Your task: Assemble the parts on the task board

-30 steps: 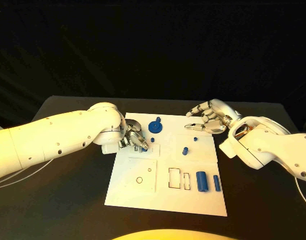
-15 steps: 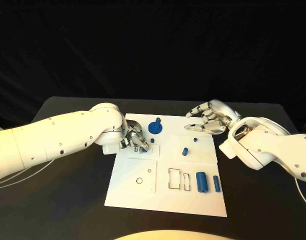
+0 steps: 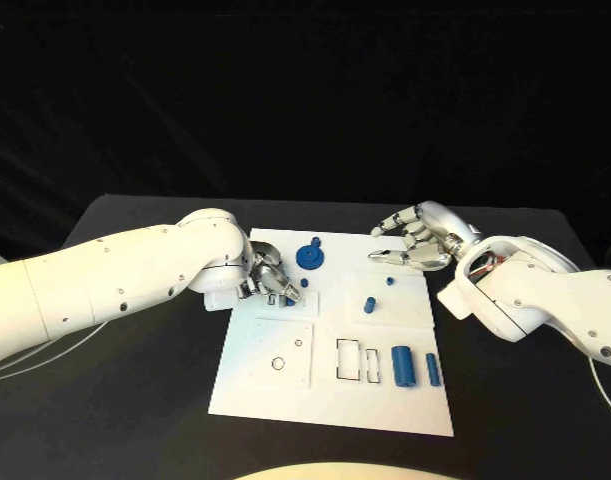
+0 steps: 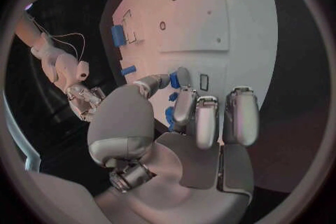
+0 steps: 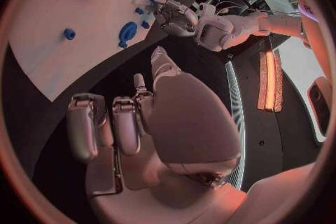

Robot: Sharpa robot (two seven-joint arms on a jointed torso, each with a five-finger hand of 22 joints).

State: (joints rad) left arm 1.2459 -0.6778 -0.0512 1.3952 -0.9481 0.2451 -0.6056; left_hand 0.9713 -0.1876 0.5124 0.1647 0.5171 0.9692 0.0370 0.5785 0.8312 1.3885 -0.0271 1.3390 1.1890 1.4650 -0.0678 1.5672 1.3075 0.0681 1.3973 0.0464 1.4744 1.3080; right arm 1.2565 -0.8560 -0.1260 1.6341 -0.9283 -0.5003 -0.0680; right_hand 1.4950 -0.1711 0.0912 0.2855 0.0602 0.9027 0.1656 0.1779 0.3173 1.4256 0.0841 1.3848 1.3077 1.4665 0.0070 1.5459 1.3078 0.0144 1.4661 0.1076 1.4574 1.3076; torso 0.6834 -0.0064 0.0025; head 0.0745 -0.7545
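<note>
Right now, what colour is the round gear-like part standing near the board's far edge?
Blue. The round part stands out clearly against the white task board in the head view.

place: a robot lab or test cell
backdrop: a black curtain [image 3: 305, 100] hangs behind the whole scene
bench: a black table [image 3: 132, 400] bears a white task board [image 3: 337, 400] with outlined slots
machine: two white arms [image 3: 89, 290] work over it
wiring: loose cables [image 3: 17, 352] trail beside the left arm
</note>
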